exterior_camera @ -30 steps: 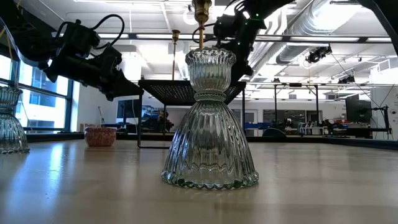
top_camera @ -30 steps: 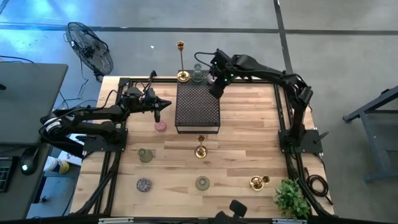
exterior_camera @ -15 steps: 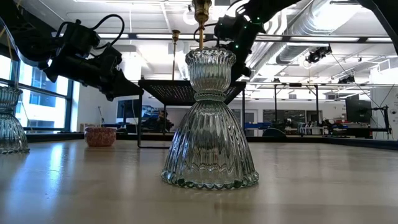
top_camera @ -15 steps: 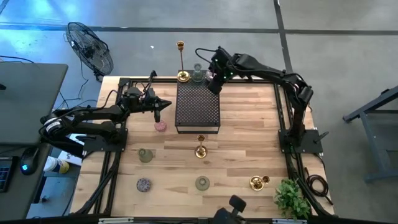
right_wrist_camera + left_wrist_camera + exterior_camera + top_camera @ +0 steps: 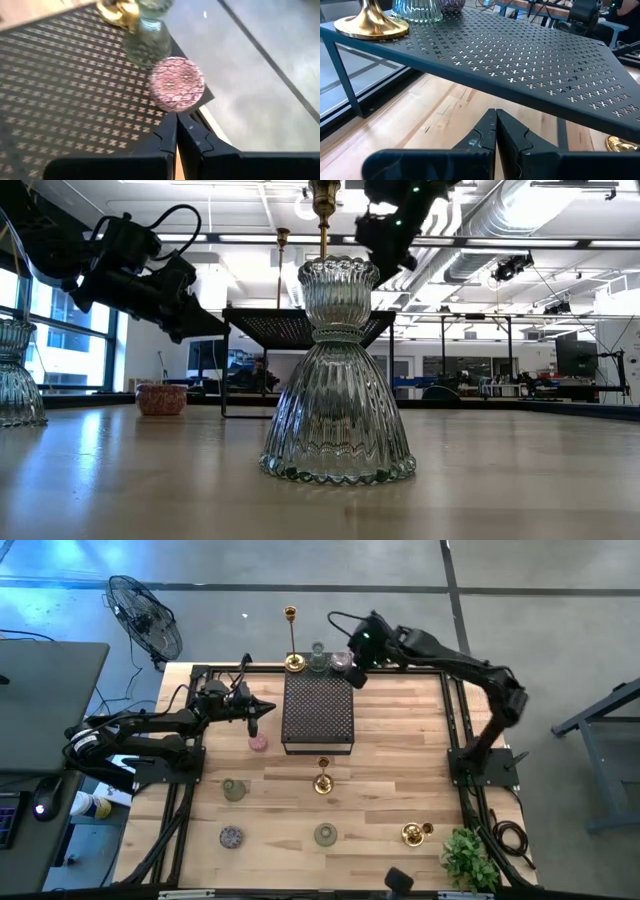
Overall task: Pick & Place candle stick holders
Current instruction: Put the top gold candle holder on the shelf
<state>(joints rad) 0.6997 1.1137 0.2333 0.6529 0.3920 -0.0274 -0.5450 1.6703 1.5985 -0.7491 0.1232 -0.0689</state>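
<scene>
A dark perforated stand [image 5: 318, 710] sits mid-table. On its far edge stand a tall gold candlestick [image 5: 291, 661], a clear glass holder [image 5: 318, 660] and a grey-purple cup [image 5: 342, 661], which also shows at the stand's corner [image 5: 177, 91]. My right gripper [image 5: 176, 120] hangs shut above and just right of that cup [image 5: 357, 677], touching nothing. My left gripper [image 5: 495, 116] is shut and idle left of the stand [image 5: 253, 726], near a pink cup [image 5: 258, 743]. A gold candlestick [image 5: 322, 780] stands on the table in front of the stand.
Nearer the front lie a green cup [image 5: 234, 789], a grey-purple cup [image 5: 231, 836], a ribbed glass holder [image 5: 325, 834] that fills the low view [image 5: 338, 370], and an upright gold holder [image 5: 415, 833]. A leafy plant [image 5: 468, 858] stands at the near right corner.
My right gripper has risen, tipping more level. The grey-purple cup that it covered on the stand's far right corner now shows and stands still.
</scene>
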